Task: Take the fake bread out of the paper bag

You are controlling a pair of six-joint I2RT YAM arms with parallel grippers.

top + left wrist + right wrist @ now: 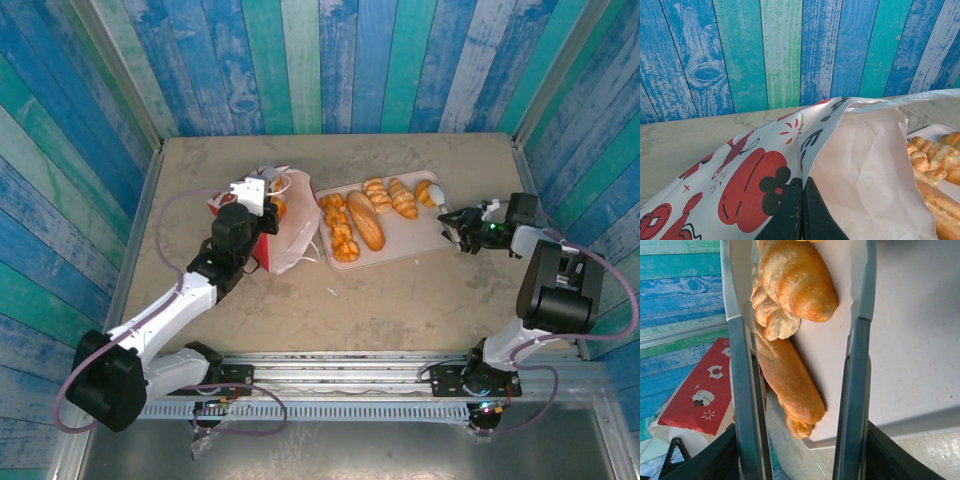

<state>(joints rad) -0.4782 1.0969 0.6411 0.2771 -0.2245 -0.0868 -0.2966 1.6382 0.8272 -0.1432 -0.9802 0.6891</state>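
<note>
The paper bag [283, 238] lies on its side left of a pale tray [400, 245], its mouth toward the tray. My left gripper [252, 196] is shut on the bag's upper rim; its dark fingers [790, 210] pinch the apple-printed paper [747, 187]. One orange piece of fake bread [277, 208] shows inside the bag's mouth. Several pieces of fake bread lie on the tray, among them an oblong loaf [366, 221] and a knotted roll [343, 241]. My right gripper [456, 229] stands open at the tray's right edge, its fingers [740, 390] apart around a pair of tongs, the loaf [790, 380] beyond them.
Blue and green plank walls close in the table on three sides. The tray's white rim [840, 440] sits just past the right fingers. Bare table [400, 300] lies between the tray and the arm bases.
</note>
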